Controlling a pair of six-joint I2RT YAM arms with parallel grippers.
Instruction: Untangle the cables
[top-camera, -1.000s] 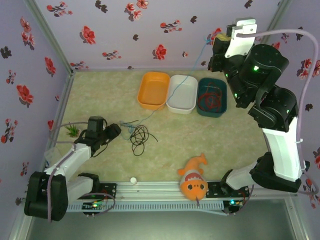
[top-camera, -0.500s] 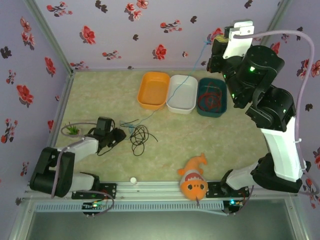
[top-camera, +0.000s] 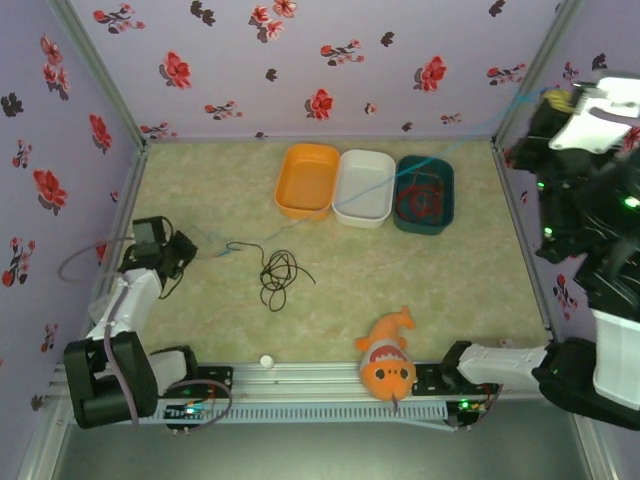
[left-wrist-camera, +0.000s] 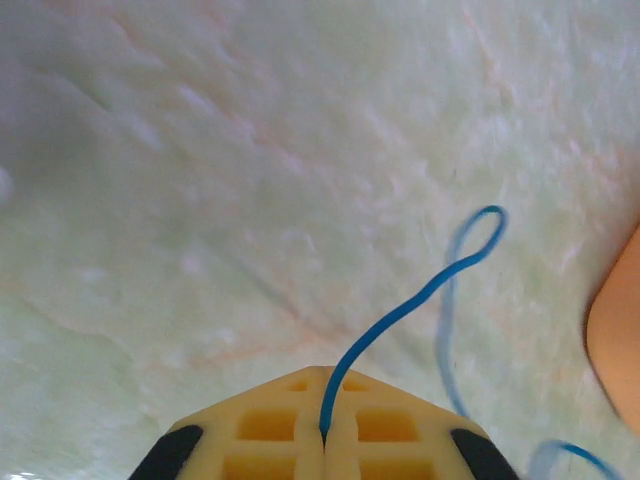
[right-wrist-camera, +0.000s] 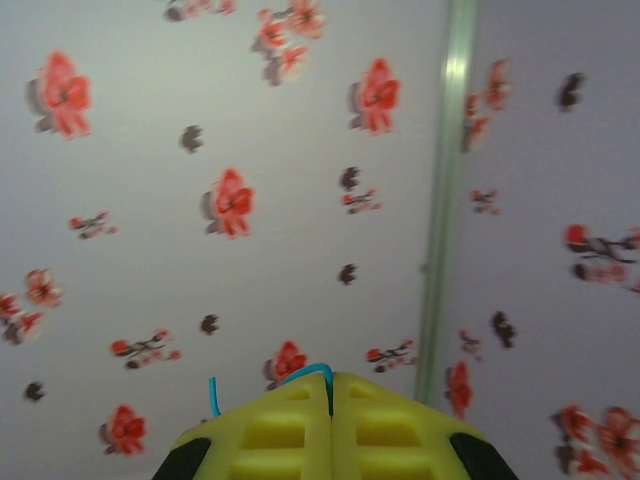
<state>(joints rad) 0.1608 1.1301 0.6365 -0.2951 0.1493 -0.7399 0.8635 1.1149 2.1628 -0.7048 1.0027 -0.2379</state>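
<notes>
A blue cable (top-camera: 330, 205) runs slack from my left gripper (top-camera: 183, 250) at the left wall, over the white tray (top-camera: 350, 212), up to my right gripper (top-camera: 530, 115) high at the right wall. Both grippers are shut on it. In the left wrist view the blue cable (left-wrist-camera: 410, 302) rises out of the closed left gripper (left-wrist-camera: 325, 373) above the mat. In the right wrist view the blue cable (right-wrist-camera: 305, 373) curls over the tip of the closed right gripper (right-wrist-camera: 330, 378), which faces the flowered wall. A black cable (top-camera: 278, 276) lies coiled mid-table. A red cable (top-camera: 420, 197) lies in the dark green tray (top-camera: 445, 170).
An orange tray (top-camera: 307, 180) stands left of the white one at the back; the orange tray's edge (left-wrist-camera: 620, 340) shows at the right of the left wrist view. An orange fish toy (top-camera: 388, 360) and a small white piece (top-camera: 266, 361) lie near the front rail.
The right arm swung from the back centre to the right wall. The left gripper drew back to the left wall. The blue cable is now held slack between them.
</notes>
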